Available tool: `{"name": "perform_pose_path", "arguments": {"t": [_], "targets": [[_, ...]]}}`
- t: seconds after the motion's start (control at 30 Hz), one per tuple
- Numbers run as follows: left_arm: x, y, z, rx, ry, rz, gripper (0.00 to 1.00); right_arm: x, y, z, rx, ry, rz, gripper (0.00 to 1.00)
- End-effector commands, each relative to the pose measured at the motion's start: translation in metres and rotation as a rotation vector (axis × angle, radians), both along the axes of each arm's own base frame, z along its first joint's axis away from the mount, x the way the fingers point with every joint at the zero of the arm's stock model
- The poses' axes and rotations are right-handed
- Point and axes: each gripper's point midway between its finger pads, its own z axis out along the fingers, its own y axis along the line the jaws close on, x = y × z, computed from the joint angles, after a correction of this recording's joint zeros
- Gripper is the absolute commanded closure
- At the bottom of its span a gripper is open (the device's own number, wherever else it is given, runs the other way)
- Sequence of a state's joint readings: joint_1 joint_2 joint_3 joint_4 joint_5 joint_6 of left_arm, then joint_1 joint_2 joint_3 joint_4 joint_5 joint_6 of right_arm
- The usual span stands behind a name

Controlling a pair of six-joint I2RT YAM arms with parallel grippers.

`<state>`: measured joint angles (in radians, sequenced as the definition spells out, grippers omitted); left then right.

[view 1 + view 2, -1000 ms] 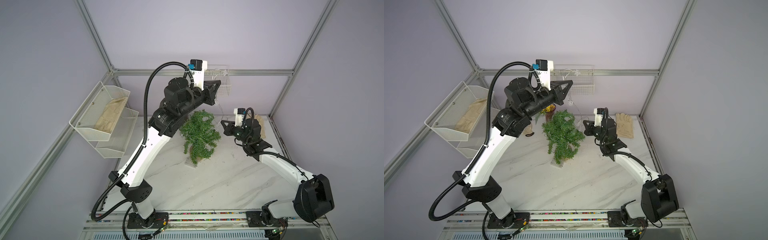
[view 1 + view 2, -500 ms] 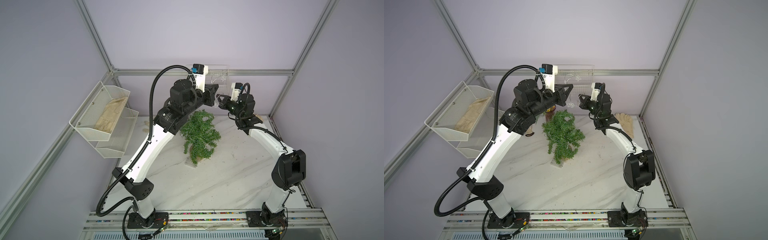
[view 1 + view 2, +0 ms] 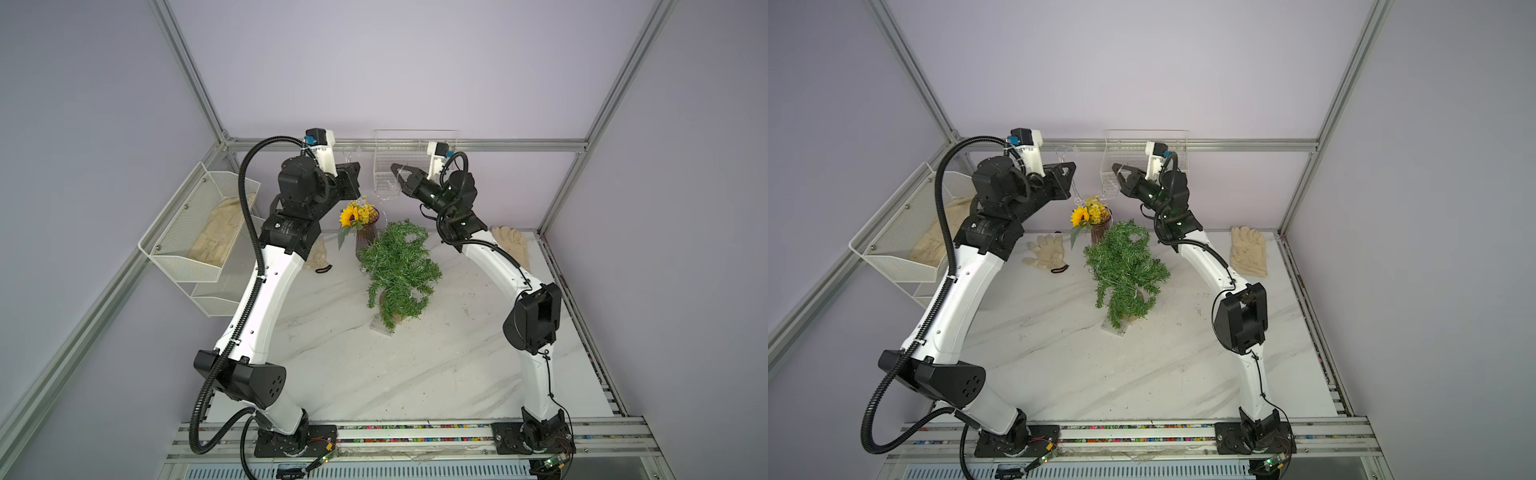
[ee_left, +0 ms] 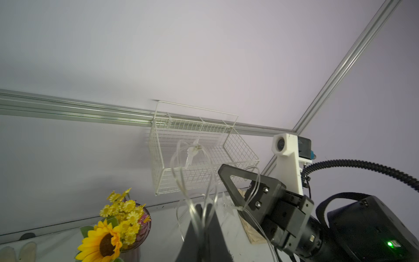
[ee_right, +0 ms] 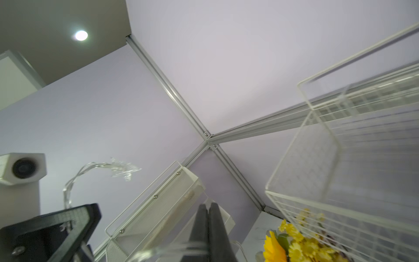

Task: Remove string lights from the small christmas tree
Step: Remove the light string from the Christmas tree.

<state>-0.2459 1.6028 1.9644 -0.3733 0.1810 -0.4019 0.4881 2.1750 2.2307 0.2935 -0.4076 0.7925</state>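
Observation:
The small christmas tree (image 3: 399,266) (image 3: 1126,266) stands mid-table, green and bushy, with silvery wire still among its branches and a clear box (image 3: 382,326) at its foot. The string lights (image 4: 192,152) are thin clear loops with a star, rising from the tree to both grippers. My left gripper (image 3: 356,169) (image 4: 205,209) is high near the back wall, shut on several strands. My right gripper (image 3: 395,168) (image 5: 208,205) faces it at the same height, shut, with a blurred strand (image 5: 179,248) crossing its fingers. A star (image 5: 123,169) arcs above the left gripper in the right wrist view.
A vase with a sunflower (image 3: 359,226) stands just behind the tree, below both grippers. A white wire basket (image 3: 415,137) hangs on the back wall. A mesh shelf (image 3: 199,232) on the left wall holds a glove. Gloves (image 3: 1046,251) (image 3: 1248,249) and a dark band (image 3: 1059,269) lie on the table.
My right arm has risen from beside the tree to high at the back. My left gripper has swung left and turned, which uncovers the vase. The lifted strands now hang between the two grippers.

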Motion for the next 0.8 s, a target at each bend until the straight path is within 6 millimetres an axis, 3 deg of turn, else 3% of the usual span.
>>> {"name": "perform_pose_path", "arguments": {"t": [0.0,0.07,0.33,0.5,0.77], "targets": [[-0.011,0.006,0.001,0.055,-0.075,-0.053,1.00,-0.025,0.021,0.026,0.029,-0.052,0.087,1.00],[-0.012,0.011,-0.008,0.085,-0.107,-0.060,0.99,-0.030,0.027,0.028,0.033,-0.059,0.103,1.00],[-0.013,-0.012,-0.044,0.094,-0.141,-0.261,0.92,-0.037,0.031,0.032,0.030,-0.071,0.115,1.00],[-0.011,-0.006,-0.054,-0.019,-0.157,-0.322,0.88,-0.041,0.031,0.033,0.020,-0.074,0.116,1.00],[0.006,-0.016,-0.079,-0.086,-0.098,-0.396,0.88,-0.041,0.033,0.029,0.010,-0.065,0.123,1.00]]}}
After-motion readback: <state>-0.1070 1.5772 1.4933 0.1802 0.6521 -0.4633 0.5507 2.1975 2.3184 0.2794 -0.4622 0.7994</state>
